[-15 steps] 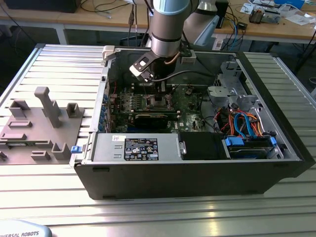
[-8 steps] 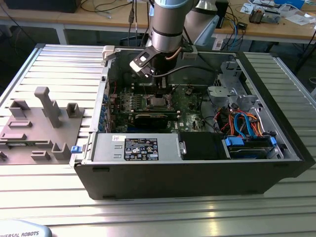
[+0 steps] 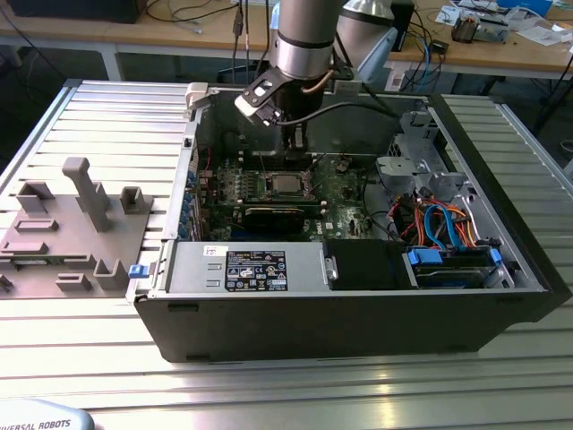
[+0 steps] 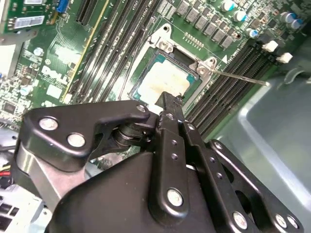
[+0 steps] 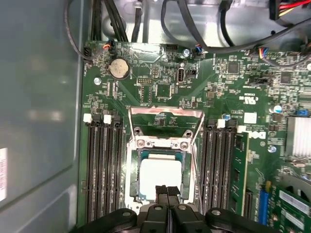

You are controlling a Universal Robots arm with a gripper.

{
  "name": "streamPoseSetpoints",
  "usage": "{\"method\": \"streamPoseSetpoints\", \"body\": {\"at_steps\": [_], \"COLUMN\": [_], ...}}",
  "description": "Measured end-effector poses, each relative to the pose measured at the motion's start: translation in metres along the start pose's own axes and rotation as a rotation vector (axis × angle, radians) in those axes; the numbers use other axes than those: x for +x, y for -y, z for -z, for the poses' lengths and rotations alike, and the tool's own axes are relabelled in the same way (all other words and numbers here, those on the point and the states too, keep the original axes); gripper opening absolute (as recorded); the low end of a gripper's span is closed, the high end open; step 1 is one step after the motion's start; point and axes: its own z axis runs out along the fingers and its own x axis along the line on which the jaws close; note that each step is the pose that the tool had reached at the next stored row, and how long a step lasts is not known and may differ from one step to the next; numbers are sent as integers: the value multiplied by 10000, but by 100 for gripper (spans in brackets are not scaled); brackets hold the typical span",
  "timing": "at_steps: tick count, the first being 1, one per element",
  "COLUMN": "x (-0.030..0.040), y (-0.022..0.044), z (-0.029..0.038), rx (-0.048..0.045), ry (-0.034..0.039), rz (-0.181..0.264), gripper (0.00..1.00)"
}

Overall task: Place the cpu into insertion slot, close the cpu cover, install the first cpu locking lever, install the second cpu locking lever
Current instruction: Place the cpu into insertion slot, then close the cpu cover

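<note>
The cpu [image 5: 160,175] lies flat in the insertion slot [image 5: 133,182] on the green motherboard, its silver top showing in both wrist views [image 4: 164,80]. The cpu cover [image 5: 165,118] stands swung open behind the socket, its window empty. A thin locking lever [image 4: 238,76] sticks out free beside the socket. My gripper [image 5: 167,190] hangs just above the cpu's near edge, its fingers pressed together and holding nothing. In the exterior view the gripper [image 3: 298,143] reaches down into the open computer case over the socket [image 3: 288,184].
Long black memory slots [image 5: 102,170] flank the socket on both sides. Cables [image 5: 204,34] run along the case wall behind the board. A drive cage with blue and orange wires [image 3: 448,224] fills the exterior view's right. A grey fixture tray [image 3: 72,233] sits outside the case.
</note>
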Motion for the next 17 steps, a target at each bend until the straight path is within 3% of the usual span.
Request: {"method": "streamPoseSetpoints", "body": {"at_steps": [4, 6, 8, 17], "x": [0, -1, -1, -1], "y": [4, 6, 7, 4], "z": [161, 281, 329, 332], "rx": [0, 0, 1, 1], "ry": [0, 1, 2, 0], "rz": [0, 0, 1, 3], "gripper": [11, 11, 11, 11]}}
